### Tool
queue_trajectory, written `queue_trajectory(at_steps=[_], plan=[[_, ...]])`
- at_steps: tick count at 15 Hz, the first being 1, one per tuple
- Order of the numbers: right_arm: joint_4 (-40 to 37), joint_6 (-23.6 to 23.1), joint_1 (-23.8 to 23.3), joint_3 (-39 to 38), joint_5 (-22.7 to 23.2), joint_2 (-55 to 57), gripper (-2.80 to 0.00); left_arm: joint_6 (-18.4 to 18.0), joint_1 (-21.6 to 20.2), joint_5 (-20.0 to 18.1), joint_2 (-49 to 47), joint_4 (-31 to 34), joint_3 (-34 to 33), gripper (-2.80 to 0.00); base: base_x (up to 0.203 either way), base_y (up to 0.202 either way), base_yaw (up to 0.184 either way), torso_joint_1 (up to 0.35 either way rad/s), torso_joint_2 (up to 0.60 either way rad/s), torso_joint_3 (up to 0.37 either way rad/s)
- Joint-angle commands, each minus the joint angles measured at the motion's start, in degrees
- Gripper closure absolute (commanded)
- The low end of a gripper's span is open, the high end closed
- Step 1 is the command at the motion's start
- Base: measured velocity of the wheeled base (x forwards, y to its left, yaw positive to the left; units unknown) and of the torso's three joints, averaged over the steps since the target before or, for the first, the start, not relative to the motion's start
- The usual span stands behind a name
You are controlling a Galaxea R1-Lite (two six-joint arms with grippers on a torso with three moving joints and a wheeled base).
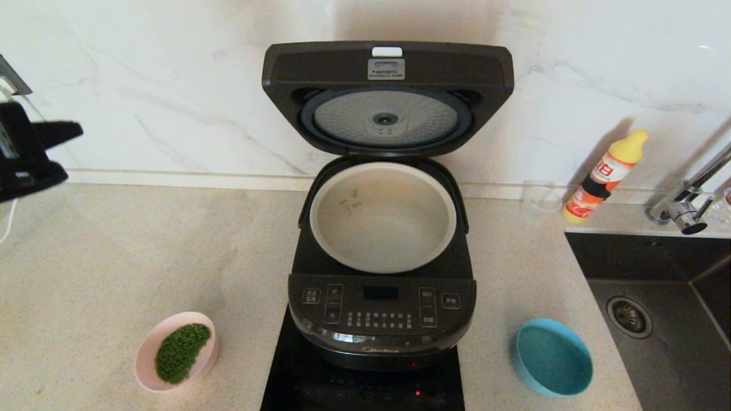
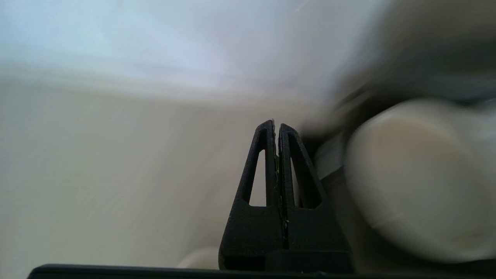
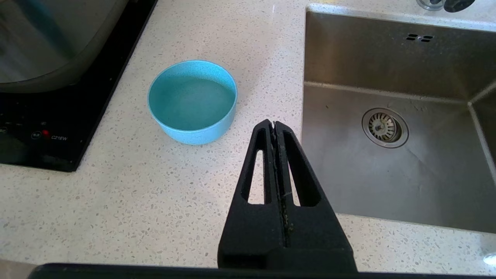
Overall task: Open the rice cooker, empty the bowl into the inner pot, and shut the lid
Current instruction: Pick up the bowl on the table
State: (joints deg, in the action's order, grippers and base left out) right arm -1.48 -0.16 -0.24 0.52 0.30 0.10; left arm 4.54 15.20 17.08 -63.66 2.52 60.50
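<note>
- Head view: the rice cooker (image 1: 381, 297) stood at the middle of the counter (image 1: 114, 257), its base resting on a black induction hob (image 1: 297, 382).
- The lid (image 1: 387, 97) was swung fully up against the marble wall, its dimpled silver-grey disc facing forward.
- The inner pot (image 1: 382, 220) sat in the cooker's cavity, cream-beige, with faint level marks on its far-left inner wall; nothing showed inside it.
- The bowl (image 1: 149, 349), pale pink, lay on the counter to the front left of the cooker, apart from it, and held a heap of chopped green bits (image 1: 181, 351).
- A teal-blue bowl (image 1: 553, 357) stood to the front right of the cooker, near the sink (image 1: 657, 319).
- An orange bottle with a yellow cap (image 1: 605, 177) leaned by the wall near a clear cup (image 1: 541, 201) and the tap (image 1: 688, 197).
- The left gripper (image 1: 54, 151) showed at the far left edge, raised above the counter, well apart from the pink bowl.
- Left wrist view: the left gripper (image 2: 276, 126) had its 2 fingers pressed together with nothing between them; the background was blurred, with a pale rounded shape beside the fingers that I could not identify.
- Right wrist view: the right gripper (image 3: 274, 124) hovered above the counter with its 2 fingers closed against each other, holding nothing, near the teal-blue bowl (image 3: 192, 101) and just beside the sink (image 3: 387, 69) edge.
</note>
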Motion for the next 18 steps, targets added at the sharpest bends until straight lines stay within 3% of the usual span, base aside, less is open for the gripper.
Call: queue_trajectory(at_steps=[1, 5, 10, 13, 16, 17, 18], plan=[[0.0, 0.0, 0.0, 0.0, 0.0, 0.0, 0.00, 0.2, -6.4, 0.6, 0.4, 1.5, -5.6, 0.00, 0.000, 0.000, 0.000, 0.000, 0.00, 0.000], [0.0, 0.0, 0.0, 0.0, 0.0, 0.0, 0.00, 5.8, -17.7, 0.6, -6.9, 13.3, -7.3, 0.00, 0.000, 0.000, 0.000, 0.000, 0.00, 0.000], [0.0, 0.0, 0.0, 0.0, 0.0, 0.0, 0.00, 9.6, -25.7, -0.6, -18.4, 16.3, -7.8, 0.00, 0.000, 0.000, 0.000, 0.000, 0.00, 0.000], [0.0, 0.0, 0.0, 0.0, 0.1, 0.0, 0.00, 10.4, -32.7, -9.5, -25.8, 16.1, -7.4, 0.00, 0.000, 0.000, 0.000, 0.000, 0.00, 0.000], [0.0, 0.0, 0.0, 0.0, 0.0, 0.0, 0.00, 9.8, -34.9, -13.2, -28.7, 15.9, -8.5, 0.00, 0.000, 0.000, 0.000, 0.000, 0.00, 0.000], [0.0, 0.0, 0.0, 0.0, 0.0, 0.0, 0.00, 9.7, -35.1, -15.0, -28.8, 16.0, -8.7, -2.80, 0.000, 0.000, 0.000, 0.000, 0.00, 0.000], [0.0, 0.0, 0.0, 0.0, 0.0, 0.0, 0.00, 9.6, -35.3, -16.7, -28.7, 16.0, -8.9, -2.80, 0.000, 0.000, 0.000, 0.000, 0.00, 0.000]])
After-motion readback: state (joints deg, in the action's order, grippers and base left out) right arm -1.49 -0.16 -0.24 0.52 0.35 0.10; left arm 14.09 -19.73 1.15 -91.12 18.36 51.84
